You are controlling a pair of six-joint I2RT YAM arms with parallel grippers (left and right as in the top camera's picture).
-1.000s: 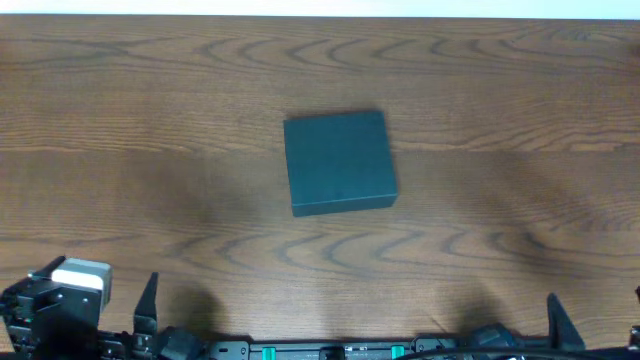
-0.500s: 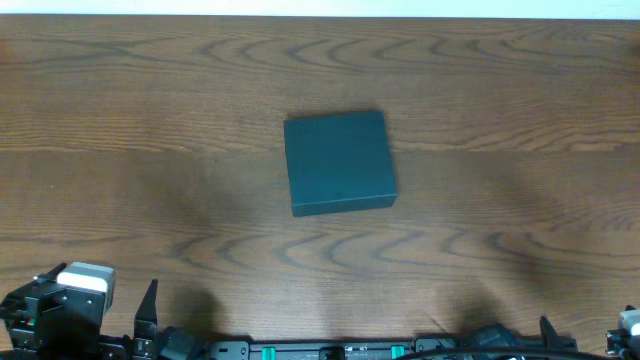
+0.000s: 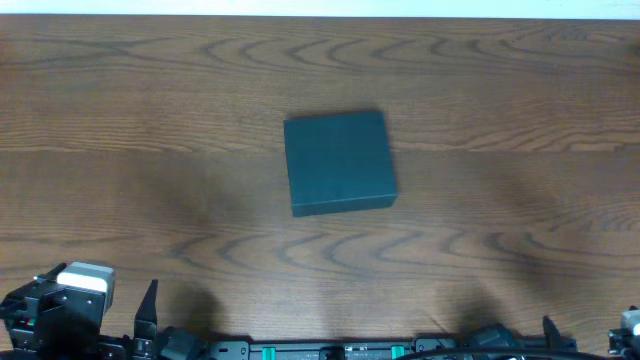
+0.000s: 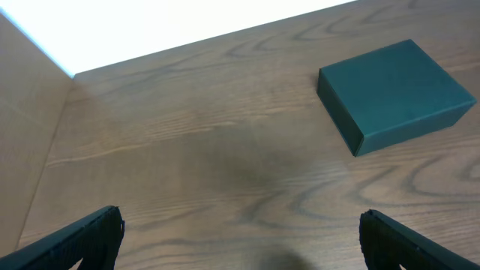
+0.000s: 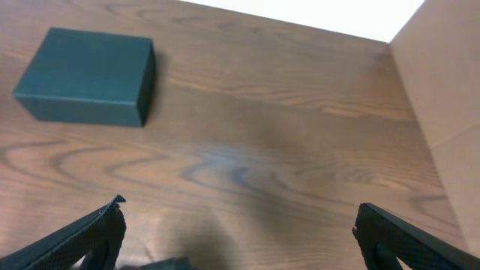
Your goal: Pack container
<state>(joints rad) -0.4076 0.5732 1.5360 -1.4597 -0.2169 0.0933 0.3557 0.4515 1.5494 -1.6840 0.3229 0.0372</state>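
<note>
The container [image 3: 339,161] is a dark teal-grey square box lying shut in the middle of the wooden table. It also shows at the upper right of the left wrist view [image 4: 394,94] and at the upper left of the right wrist view [image 5: 86,75]. My left gripper [image 4: 240,236] is open and empty, high over the table's near left edge, well short of the container. My right gripper [image 5: 240,229] is open and empty at the near right edge, also far from it. No hand tools or other items show.
The wooden table [image 3: 150,130] spreads around the box. A pale wall panel stands at the left in the left wrist view [image 4: 22,112] and at the right in the right wrist view [image 5: 442,82]. The arm bases [image 3: 70,310] sit along the near edge.
The left arm has dropped slightly toward the near edge. The right arm has pulled back almost out of the overhead view. The container has not moved.
</note>
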